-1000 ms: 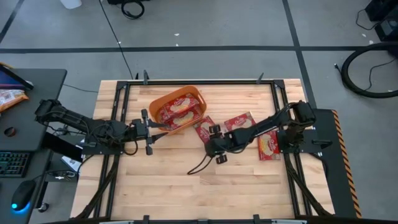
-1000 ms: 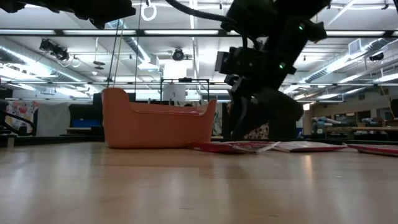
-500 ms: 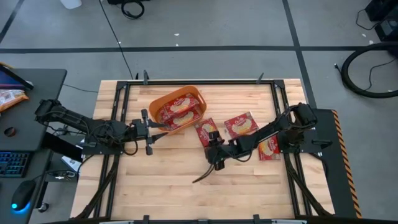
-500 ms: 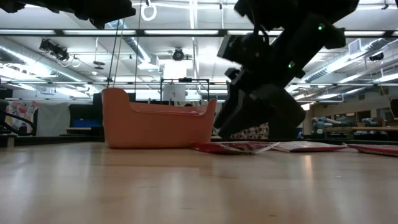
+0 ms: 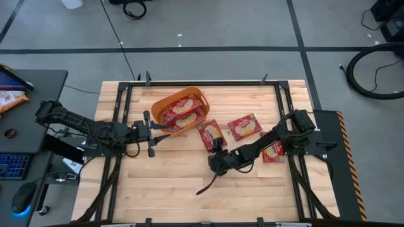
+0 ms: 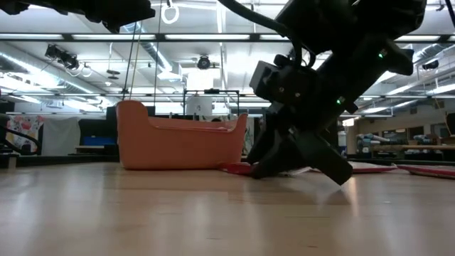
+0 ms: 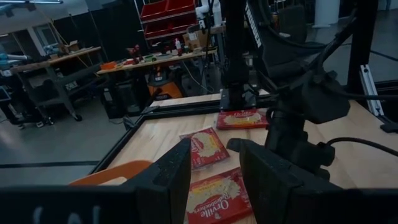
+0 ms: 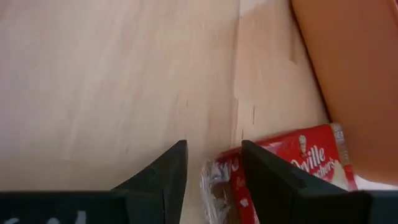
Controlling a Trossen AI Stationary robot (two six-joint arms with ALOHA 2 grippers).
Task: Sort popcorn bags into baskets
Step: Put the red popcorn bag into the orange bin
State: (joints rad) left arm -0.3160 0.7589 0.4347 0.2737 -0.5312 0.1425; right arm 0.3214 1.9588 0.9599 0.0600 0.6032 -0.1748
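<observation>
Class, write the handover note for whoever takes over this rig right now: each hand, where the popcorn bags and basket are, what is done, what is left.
Right hand: open, empty, low over the table at the near edge of the popcorn bag nearest the basket.
Left hand: open, empty, waiting beside the basket's near-left side.
Orange basket: at the table's far side, left of centre, with bags inside; the count cannot be told.
Done: those bags are in.
Left: three bags lie flat on the table, the one by the basket, a second to its right, a third under the right arm.
</observation>
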